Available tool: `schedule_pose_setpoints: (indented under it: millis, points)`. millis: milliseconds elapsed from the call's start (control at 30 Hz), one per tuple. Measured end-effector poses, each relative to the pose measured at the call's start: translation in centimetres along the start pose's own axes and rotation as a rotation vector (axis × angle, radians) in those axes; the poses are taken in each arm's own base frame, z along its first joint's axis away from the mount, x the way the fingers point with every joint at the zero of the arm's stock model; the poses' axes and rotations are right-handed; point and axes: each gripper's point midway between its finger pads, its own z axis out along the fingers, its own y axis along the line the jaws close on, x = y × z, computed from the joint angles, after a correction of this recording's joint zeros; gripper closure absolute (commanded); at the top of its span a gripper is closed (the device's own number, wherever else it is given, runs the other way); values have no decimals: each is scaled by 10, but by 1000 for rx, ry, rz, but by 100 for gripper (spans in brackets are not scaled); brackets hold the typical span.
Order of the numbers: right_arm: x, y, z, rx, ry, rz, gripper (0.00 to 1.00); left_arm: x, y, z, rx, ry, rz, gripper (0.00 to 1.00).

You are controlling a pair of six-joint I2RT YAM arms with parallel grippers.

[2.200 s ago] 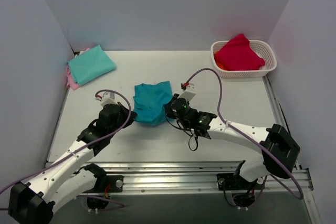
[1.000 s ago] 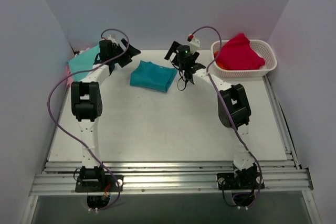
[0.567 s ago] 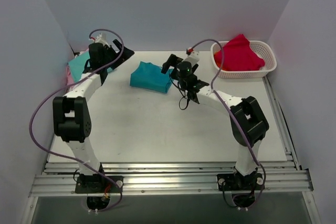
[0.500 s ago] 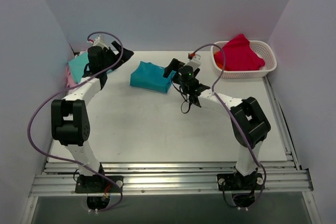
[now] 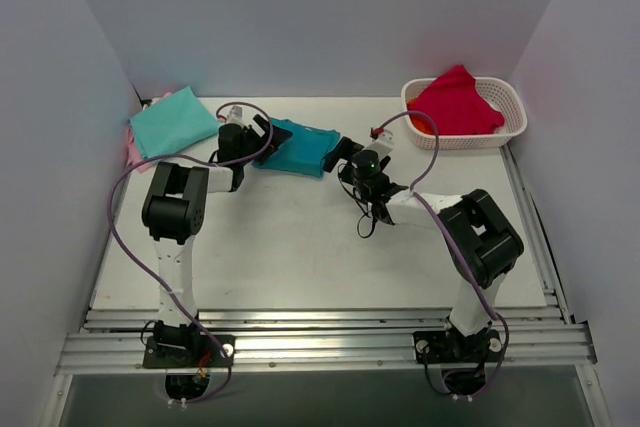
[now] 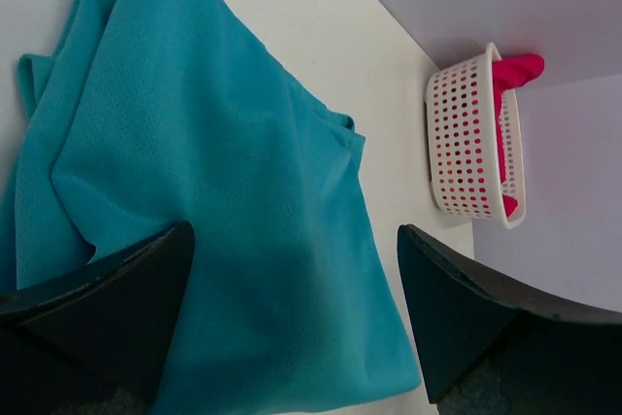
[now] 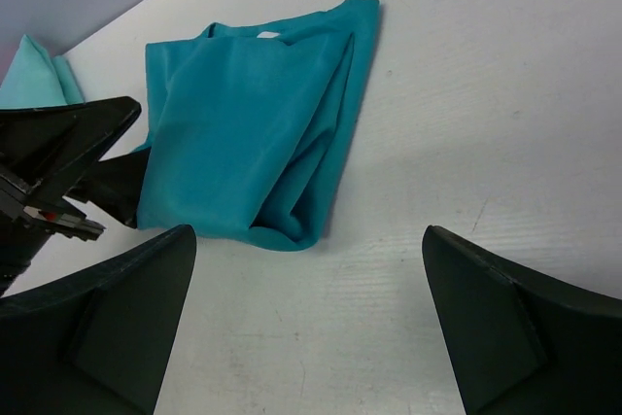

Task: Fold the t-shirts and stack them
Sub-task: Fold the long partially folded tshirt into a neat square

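Observation:
The deep teal t-shirt [image 5: 300,147] lies folded at the back middle of the table. My left gripper [image 5: 260,135] sits low at its left edge, open, with its fingers [image 6: 117,308] spread over the teal cloth [image 6: 224,191]. My right gripper [image 5: 346,153] is just off the shirt's right edge, open, with a corner of the shirt and bare table showing between its fingertips [image 7: 306,337]. In the right wrist view the teal shirt [image 7: 253,123] shows its small white neck label [image 7: 264,34]. A mint-green t-shirt [image 5: 172,120] lies folded at the back left on a pink one [image 5: 137,154].
A white basket [image 5: 510,127] holding crimson cloth [image 5: 455,99] stands at the back right; it also shows in the left wrist view as the basket [image 6: 466,143]. White walls close in the back and both sides. Purple cables loop off both arms.
The left gripper has swung from over the mint shirt down to the teal shirt's left edge. The right gripper has dropped lower by the shirt's right edge. Both stayed open.

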Motion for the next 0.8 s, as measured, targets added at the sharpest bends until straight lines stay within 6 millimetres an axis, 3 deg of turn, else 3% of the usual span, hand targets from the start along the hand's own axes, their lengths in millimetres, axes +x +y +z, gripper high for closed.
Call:
schedule_pose_setpoints:
  millis: [100, 300, 500, 667, 800]
  points:
    - [-5, -6, 2, 9, -11, 11, 2, 22, -15, 12, 28, 33, 7, 7]
    - [-13, -15, 9, 14, -28, 38, 2, 36, -52, 21, 102, 28, 49, 7]
    - [-2, -29, 17, 32, 4, 36, 2, 18, -55, 16, 60, -24, 98, 7]
    - [1, -32, 20, 27, 14, 41, 3, 2, -92, 7, 119, -66, 133, 7]
    - [4, -36, 24, 28, 23, 46, 3, 13, -124, 9, 187, -50, 142, 7]
